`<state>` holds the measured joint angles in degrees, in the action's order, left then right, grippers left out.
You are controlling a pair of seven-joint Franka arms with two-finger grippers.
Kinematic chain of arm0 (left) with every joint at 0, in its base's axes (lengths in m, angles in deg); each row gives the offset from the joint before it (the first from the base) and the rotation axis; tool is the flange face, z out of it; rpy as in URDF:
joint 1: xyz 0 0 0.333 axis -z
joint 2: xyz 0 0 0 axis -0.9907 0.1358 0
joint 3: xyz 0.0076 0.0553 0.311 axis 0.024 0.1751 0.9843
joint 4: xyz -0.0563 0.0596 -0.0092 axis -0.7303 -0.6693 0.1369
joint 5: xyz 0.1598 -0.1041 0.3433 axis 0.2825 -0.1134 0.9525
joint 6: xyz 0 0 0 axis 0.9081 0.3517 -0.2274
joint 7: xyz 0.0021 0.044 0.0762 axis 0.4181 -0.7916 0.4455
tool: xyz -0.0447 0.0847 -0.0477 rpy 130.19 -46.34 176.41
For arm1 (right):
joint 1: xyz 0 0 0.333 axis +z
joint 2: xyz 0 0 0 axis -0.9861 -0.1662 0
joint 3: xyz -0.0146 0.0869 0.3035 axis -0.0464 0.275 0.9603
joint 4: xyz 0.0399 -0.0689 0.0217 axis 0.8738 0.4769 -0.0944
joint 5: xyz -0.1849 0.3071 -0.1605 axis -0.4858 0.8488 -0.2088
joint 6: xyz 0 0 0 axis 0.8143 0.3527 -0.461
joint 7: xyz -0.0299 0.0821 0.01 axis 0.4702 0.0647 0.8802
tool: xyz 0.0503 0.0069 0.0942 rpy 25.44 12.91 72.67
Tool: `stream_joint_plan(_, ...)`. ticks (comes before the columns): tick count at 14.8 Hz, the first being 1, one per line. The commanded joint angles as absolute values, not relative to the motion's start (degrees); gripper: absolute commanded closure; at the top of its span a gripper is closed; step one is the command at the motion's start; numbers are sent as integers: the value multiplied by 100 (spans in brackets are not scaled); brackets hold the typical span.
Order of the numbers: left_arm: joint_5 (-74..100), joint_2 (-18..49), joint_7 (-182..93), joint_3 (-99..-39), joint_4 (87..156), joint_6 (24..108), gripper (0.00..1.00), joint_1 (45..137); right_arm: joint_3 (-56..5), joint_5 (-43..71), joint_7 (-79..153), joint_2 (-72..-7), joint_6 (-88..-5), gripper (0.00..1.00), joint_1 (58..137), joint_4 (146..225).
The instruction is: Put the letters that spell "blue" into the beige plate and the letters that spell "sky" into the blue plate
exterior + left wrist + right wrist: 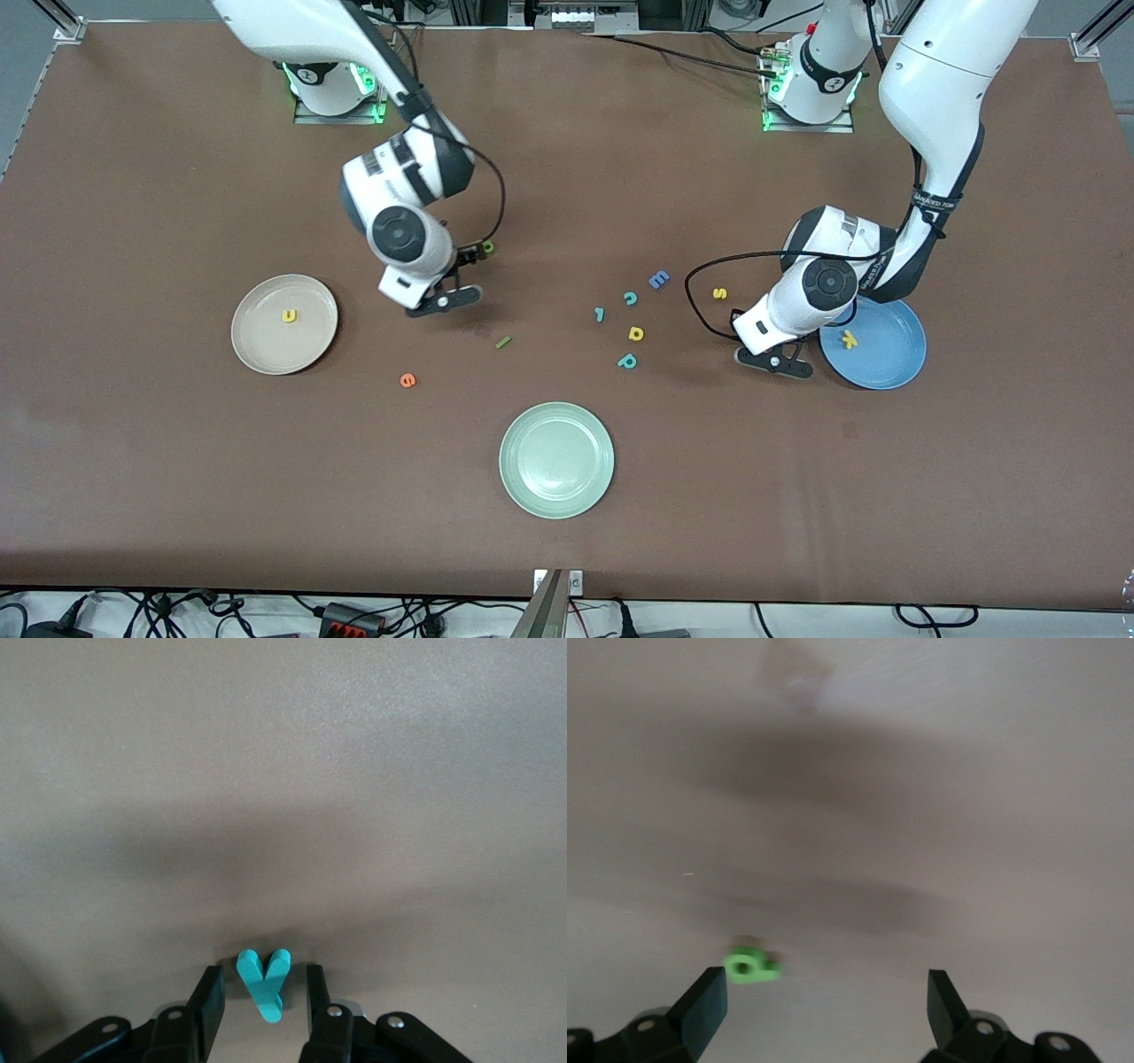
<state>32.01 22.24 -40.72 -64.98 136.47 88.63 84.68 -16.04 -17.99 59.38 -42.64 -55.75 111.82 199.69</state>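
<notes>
My left gripper [772, 361] is low over the table beside the blue plate [890, 359], open, with one finger on each side of the teal y [264, 981] and a small gap showing at both. The y is hidden in the front view. A yellow k [849, 338] lies in the blue plate and a yellow s [719, 293] on the table nearby. My right gripper [461, 276] hangs open near the green b [488, 248], which shows close to one finger [704, 1005]. The beige plate [266, 344] holds a yellow u [289, 315]. The orange e [407, 380] and green bar l [503, 342] lie loose.
A pale green plate [556, 459] sits near the front camera at mid-table. Between the arms lie a blue m [658, 280], a teal c [630, 299], a small teal letter [600, 314], a yellow d-shaped letter [635, 333] and a teal p [627, 361].
</notes>
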Motion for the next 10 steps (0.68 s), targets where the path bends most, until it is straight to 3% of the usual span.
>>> stream_joint_plan(1,3392,2269,-4026,-6517,13676,9002,62,8422,-1671,-1705,6472,-4212,-6415,0,11619,20519)
stream_joint_plan(5,3392,2208,-4096,-6526,13667,8932,92,8387,-1671,-1705,6921,-4370,-7007,0,11901,20759)
stream_joint_plan(7,3392,2094,-4122,-6526,13606,8757,95,8387,-1671,-1705,6957,-4370,-6990,0,11910,20767)
stream_joint_plan(10,3401,1901,-4148,-6491,13177,7811,95,8351,-1671,-1705,7053,-4379,-7007,3,11910,20802)
